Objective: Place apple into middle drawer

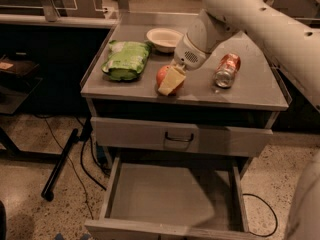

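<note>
A grey metal desk stands on a speckled stone floor in dim, warm light. A black pole leans beside it, and a dark bench stands at the left.

No writing can be read anywhere; the can, the green bag and the drawer front show no legible label. The claw is at the apple on the worktop.
</note>
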Controlling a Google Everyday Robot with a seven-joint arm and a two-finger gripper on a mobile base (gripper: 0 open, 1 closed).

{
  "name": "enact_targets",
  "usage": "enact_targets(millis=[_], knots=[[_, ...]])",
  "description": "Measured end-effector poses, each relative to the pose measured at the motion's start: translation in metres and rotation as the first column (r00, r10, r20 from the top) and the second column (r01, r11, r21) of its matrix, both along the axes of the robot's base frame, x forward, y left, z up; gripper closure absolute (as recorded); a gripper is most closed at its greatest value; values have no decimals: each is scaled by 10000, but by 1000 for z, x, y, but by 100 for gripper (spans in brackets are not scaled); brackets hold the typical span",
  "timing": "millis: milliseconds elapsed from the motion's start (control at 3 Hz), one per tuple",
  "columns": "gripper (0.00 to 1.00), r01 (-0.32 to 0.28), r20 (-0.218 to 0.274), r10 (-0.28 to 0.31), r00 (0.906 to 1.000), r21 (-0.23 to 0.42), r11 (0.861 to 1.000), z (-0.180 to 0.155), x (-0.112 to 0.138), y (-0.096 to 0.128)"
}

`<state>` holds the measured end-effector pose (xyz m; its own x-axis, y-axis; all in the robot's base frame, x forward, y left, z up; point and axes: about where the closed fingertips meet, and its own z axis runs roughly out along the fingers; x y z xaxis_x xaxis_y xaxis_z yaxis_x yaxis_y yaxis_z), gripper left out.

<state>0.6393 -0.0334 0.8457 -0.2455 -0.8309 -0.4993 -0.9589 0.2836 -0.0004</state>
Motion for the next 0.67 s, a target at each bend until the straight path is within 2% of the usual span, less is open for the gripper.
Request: enact_targets(millis=[333,667], knots=[[100,-506,-224,522,9984,664,9965,3,-42,10],[100,-566,-180,577,9982,596,9966,4,-44,12]])
